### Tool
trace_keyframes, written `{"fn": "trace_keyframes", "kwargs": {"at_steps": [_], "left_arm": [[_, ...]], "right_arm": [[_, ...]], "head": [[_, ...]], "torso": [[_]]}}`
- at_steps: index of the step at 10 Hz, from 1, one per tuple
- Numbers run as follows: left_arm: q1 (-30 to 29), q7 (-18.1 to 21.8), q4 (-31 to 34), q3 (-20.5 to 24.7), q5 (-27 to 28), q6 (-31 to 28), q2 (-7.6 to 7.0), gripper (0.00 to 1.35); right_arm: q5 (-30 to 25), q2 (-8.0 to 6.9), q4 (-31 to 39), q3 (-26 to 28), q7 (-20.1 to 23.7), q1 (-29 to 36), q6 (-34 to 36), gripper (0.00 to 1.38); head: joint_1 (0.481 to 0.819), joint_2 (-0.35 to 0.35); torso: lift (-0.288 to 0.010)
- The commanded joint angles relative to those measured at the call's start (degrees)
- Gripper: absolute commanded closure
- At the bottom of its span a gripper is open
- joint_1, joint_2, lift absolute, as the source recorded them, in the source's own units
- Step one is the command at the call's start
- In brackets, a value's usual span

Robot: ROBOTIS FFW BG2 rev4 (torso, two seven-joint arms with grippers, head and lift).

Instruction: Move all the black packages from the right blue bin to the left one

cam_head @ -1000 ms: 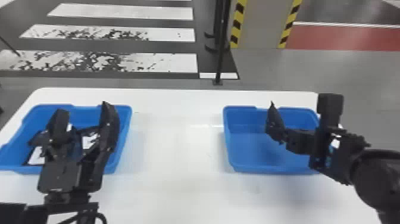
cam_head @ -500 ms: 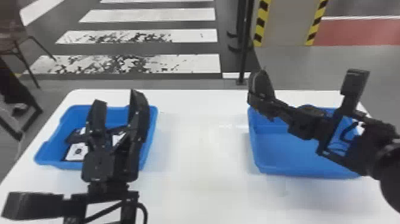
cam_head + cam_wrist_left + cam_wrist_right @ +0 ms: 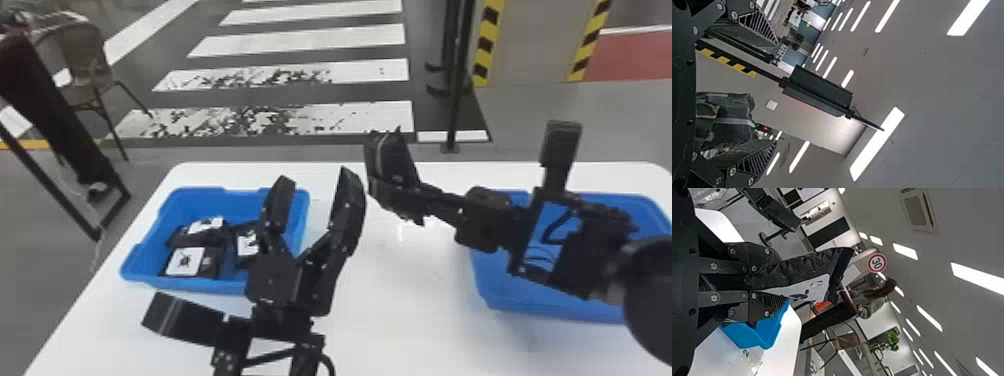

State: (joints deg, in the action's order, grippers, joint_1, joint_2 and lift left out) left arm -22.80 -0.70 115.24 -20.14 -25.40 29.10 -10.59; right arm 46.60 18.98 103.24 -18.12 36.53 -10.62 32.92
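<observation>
With right tool (image 3: pixel 431 197), pinching black package (image 3: pixel 392 157) up between left bin (image 3: pixel 205 286) and right bin (image 3: pixel 555 314). Showing white label (image 3: pixel 815 288), black marks. Holding left tool (image 3: pixel 316 183) wide open. Seeing more black packages (image 3: pixel 214 261) in left bin, with white labels (image 3: pixel 185 261).

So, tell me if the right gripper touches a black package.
Touching: in the right wrist view, the right gripper has its fingers clamped around one end of the black package.

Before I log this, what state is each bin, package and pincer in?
Left pincer: open, empty
Right pincer: shut on a black package
Gripped package: raised above the table
Left bin: upright, holding at least three packages
Those packages: white labels showing
Right bin: upright, partly hidden
</observation>
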Motion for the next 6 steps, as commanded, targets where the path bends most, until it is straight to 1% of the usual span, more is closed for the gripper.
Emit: {"fn": "trace_keyframes", "kwargs": {"at_steps": [1,3,5,6], "left_arm": [[0.2,0.0,0.0,-0.2,0.6,-0.4,-0.05,0.2],[0.3,0.0,1.3,-0.2,2.9,-2.9,-0.22,0.2],[-0.1,0.0,4.8,0.6,6.6,-9.3,-0.4,0.2],[-0.5,-0.1,5.6,1.5,9.1,-10.8,-0.31,0.2]], "right_arm": [[-0.8,0.18,-0.1,-2.9,-0.8,-1.3,0.5,1.17],[-2.2,0.36,0.0,-6.2,-2.0,-2.7,1.0,1.17],[-3.4,0.53,0.6,-8.5,-3.0,-3.3,1.0,1.17],[-3.4,0.62,1.2,-9.1,-3.4,-3.3,0.8,1.17]], "head": [[0.668,0.174],[0.678,0.196],[0.686,0.209],[0.688,0.209]], "torso": [[-0.178],[-0.178],[-0.178],[-0.178]]}}
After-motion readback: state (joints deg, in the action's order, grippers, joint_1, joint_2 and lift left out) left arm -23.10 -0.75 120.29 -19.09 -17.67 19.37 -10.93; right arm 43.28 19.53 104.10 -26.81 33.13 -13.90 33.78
